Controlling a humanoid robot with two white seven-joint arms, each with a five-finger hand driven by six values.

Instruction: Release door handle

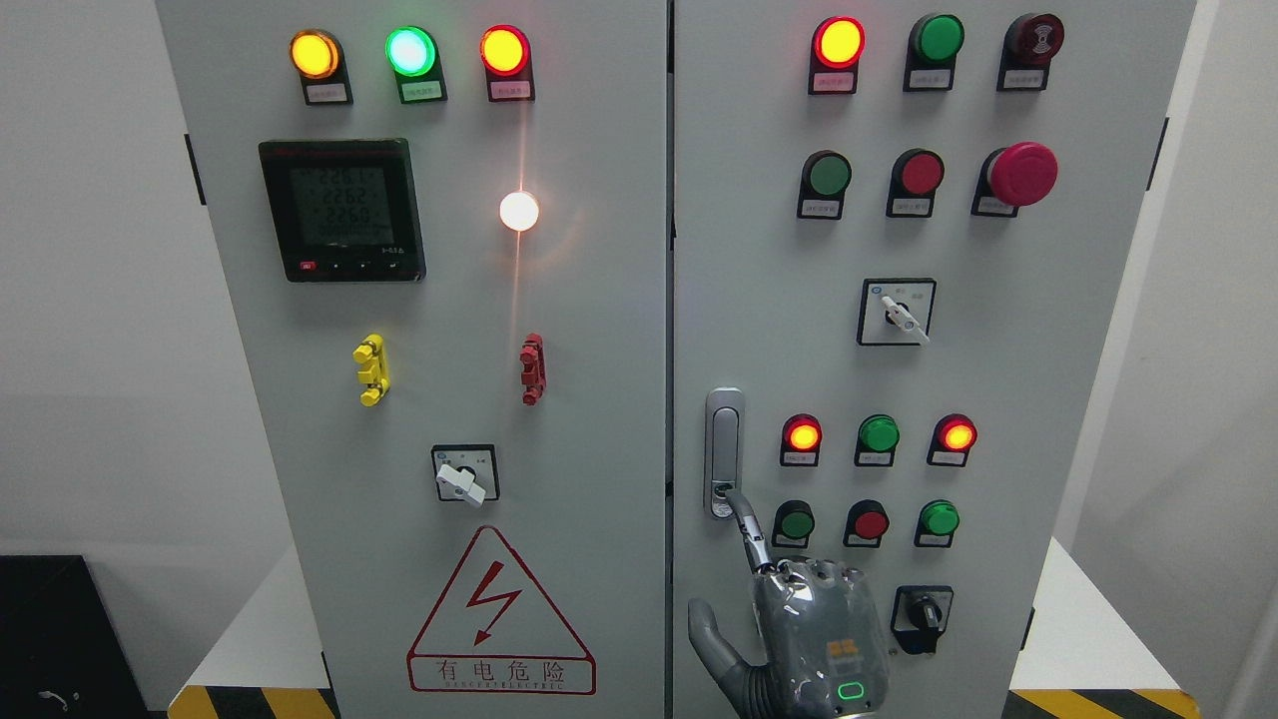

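The silver door handle (724, 451) stands upright on the left edge of the right cabinet door (998, 379). My right hand (799, 629) comes up from the bottom edge, back toward the camera. Its index finger (747, 529) is stretched out, with the tip at the handle's lower end by the lock. The thumb (711, 639) is spread out to the left, away from the door. The hand grasps nothing. The other fingers are hidden behind the knuckles. My left arm is out of view.
Both cabinet doors are closed. Lit lamps, push buttons and rotary switches (897, 312) cover the right door close to the hand. The left door (419, 399) carries a meter (341, 210) and a red warning triangle (499, 619). Striped floor tape (250, 702) lies below.
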